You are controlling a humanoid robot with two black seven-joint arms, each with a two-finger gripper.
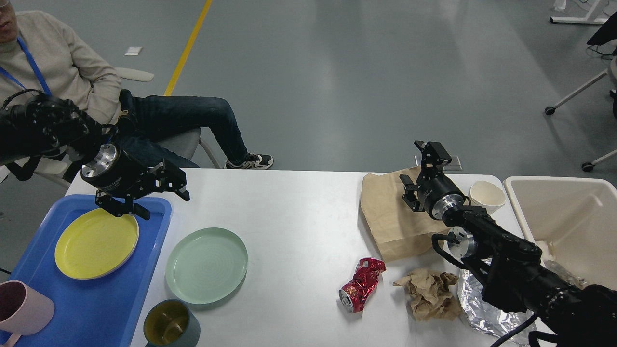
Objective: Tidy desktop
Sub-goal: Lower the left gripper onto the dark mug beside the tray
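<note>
The white desktop (299,217) holds dishes on the left and rubbish on the right. A yellow plate (96,243) and a pink cup (21,308) sit on the blue tray (96,308). A pale green plate (206,265) and a grey-green cup (168,325) stand on the desktop beside the tray. My left gripper (165,206) is open and empty above the tray's far right corner. My right gripper (417,166) is open and empty above a flat brown paper bag (390,217). A crushed red can (360,284) and crumpled brown paper (429,294) lie near the front.
A cream bin (569,226) stands at the right edge, with a white paper cup (487,195) beside it. Crumpled foil (475,308) lies partly under my right arm. A seated person (72,82) is close to the desktop's far left corner.
</note>
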